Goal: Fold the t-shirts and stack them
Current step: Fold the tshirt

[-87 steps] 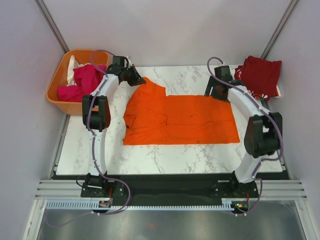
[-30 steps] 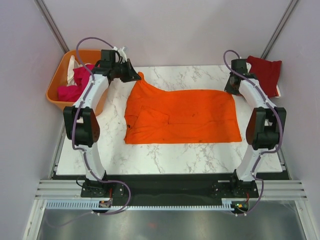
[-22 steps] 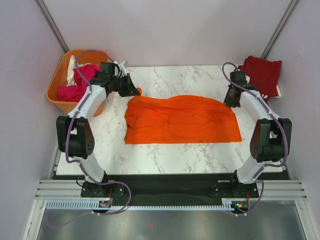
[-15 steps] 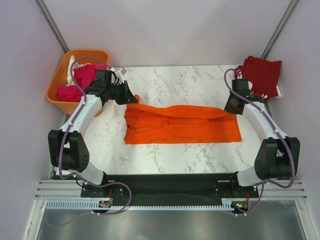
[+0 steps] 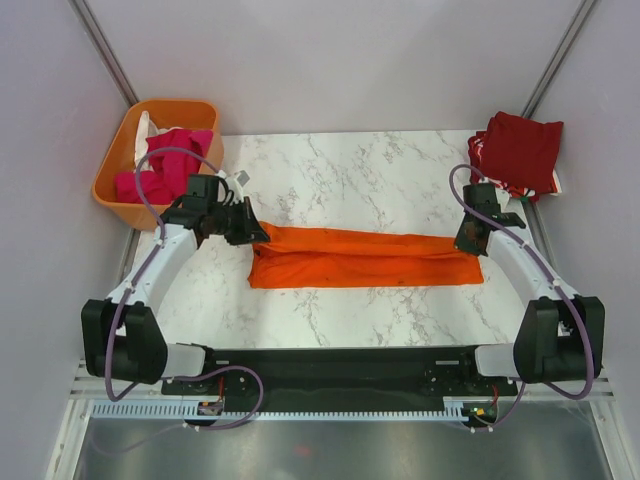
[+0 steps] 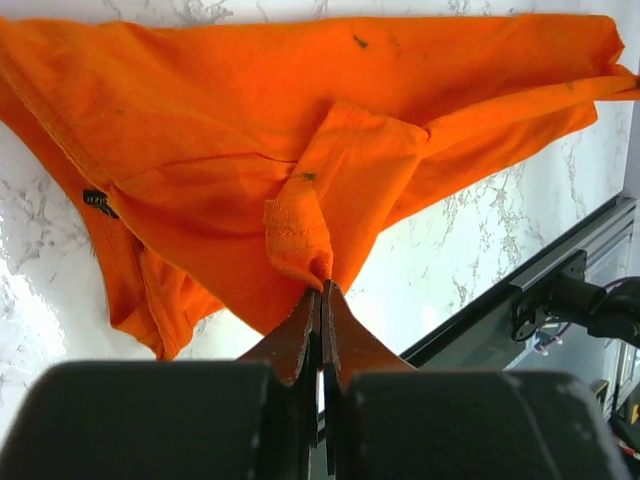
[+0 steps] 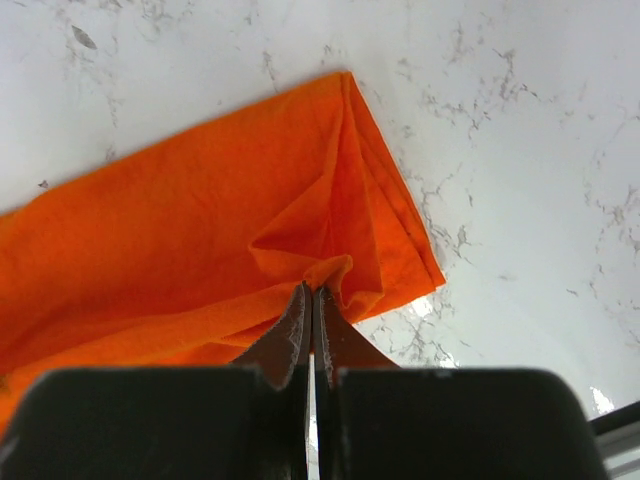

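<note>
Pinching one orange t-shirt (image 5: 365, 262): left end effector (image 5: 255, 235), right end effector (image 5: 470, 243), both clamped on it.

The orange shirt (image 6: 250, 130) lay bunched across the top of the frame on the white table (image 6: 450, 250). At the bottom middle, the left gripper (image 6: 321, 295) pinched a fold of it tight.

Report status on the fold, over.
Left fingers and right fingers shut on orange shirt. Shirt doubled into a long band. Nothing in its way; red shirts and basket off at far corners.
</note>
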Controlling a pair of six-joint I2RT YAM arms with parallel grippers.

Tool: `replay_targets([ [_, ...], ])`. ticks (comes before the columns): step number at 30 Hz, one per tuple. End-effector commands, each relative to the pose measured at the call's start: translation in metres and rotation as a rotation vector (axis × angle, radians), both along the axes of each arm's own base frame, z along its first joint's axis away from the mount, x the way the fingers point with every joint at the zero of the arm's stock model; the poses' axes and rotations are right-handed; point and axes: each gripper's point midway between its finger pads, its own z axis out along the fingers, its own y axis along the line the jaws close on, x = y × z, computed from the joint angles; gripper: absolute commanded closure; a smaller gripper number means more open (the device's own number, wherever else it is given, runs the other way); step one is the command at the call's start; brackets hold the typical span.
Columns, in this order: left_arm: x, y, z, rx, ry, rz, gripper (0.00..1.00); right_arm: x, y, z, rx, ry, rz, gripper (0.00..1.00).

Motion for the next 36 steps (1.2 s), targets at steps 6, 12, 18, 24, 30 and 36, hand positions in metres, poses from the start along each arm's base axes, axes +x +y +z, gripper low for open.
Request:
replay_targets([
  [6,-0.034,0.013,-0.022,0.060,0.065,0.029,0.91,-0.022,-0.019,-0.002,-0.043,-0.017,-0.118,0.55],
  [12,-0.060,0.018,-0.044,0.094,0.199,0.070,0.17,-0.030,-0.029,-0.006,0.001,-0.044,-0.218,0.02],
  [18,-0.055,0.021,-0.029,0.097,0.155,0.111,0.00,-0.008,-0.019,0.010,0.043,-0.091,-0.157,0.02],
  [24,-0.034,0.050,-0.061,0.277,0.219,0.220,0.00,0.003,-0.020,0.004,0.030,-0.071,-0.122,0.02],
  [30,-0.008,0.050,-0.082,0.306,0.272,0.242,0.01,0.012,-0.013,-0.026,0.057,0.011,-0.080,0.02],
  [36,0.009,0.039,-0.107,0.324,0.328,0.252,0.00,0.009,-0.006,-0.059,0.094,0.062,-0.067,0.02],
])
